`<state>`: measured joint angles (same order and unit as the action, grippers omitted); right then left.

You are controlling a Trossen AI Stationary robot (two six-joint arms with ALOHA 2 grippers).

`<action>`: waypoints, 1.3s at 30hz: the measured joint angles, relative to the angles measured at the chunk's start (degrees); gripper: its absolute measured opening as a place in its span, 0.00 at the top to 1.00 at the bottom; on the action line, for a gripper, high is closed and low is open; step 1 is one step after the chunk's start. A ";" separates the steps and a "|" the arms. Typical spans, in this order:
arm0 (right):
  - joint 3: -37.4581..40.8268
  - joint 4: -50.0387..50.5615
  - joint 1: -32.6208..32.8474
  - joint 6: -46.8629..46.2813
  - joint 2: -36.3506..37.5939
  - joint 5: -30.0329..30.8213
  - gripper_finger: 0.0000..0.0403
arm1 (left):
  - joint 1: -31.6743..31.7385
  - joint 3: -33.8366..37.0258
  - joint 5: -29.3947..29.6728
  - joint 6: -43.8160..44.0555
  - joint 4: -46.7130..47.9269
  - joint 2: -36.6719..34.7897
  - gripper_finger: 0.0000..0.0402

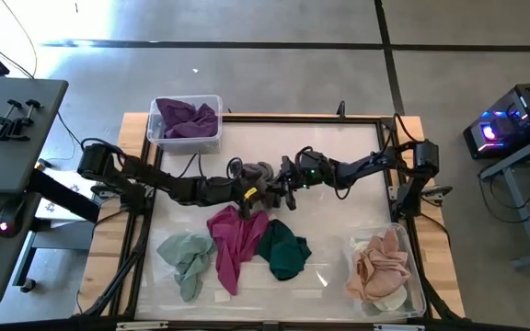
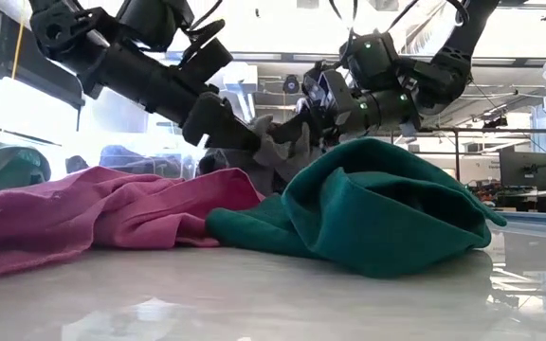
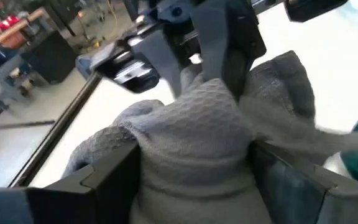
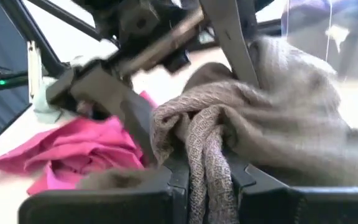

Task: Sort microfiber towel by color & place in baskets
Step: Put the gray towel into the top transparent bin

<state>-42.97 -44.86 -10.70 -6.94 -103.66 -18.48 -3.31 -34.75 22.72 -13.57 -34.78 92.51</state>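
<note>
A grey waffle-weave towel (image 1: 258, 173) hangs bunched above the middle of the table, between my two grippers. My left gripper (image 1: 249, 190) reaches in from the left and my right gripper (image 1: 282, 181) from the right; both are shut on it. Below them a magenta towel (image 1: 236, 241), a dark teal towel (image 1: 282, 250) and a pale green towel (image 1: 187, 257) lie crumpled on the table. The small squarish basket (image 1: 159, 138) at the far left holds purple towels. The longer basket (image 1: 412, 276) at the near right holds peach ones. My left gripper holds a thick bunched wad of the grey towel (image 3: 197, 143) between its two fingers (image 3: 104, 180), several layers filling the gap. It comes in about level from the table's left. The towel is lifted clear of the table. My right gripper pinches a twisted fold of the grey towel (image 4: 204, 149) between its two fingers (image 4: 173, 183). It comes in from the table's right, facing the left gripper. The rest of the cloth bulges out beyond the fingers, off the table.
The three loose towels fill the near middle of the table, right under the grippers. A black frame (image 1: 145, 239) runs around the work area. A desk with clamps (image 1: 17, 115) stands off the left side, and equipment with lights (image 1: 509, 124) off the right.
</note>
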 joint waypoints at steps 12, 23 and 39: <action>-0.08 0.06 -0.09 0.98 -0.02 -0.79 0.93 | 1.24 -0.10 0.18 -3.04 -9.87 6.53 0.32; -0.08 0.56 -0.15 -0.69 0.19 -2.03 0.64 | 0.85 -0.15 1.14 -3.06 -7.00 6.53 0.70; 4.29 20.38 4.91 3.04 20.85 27.61 0.51 | -8.55 -7.34 32.54 -2.24 20.00 -4.20 0.80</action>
<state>-38.68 -24.48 -5.79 -3.90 -82.81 9.13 -11.87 -42.09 55.26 -15.81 -14.78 88.32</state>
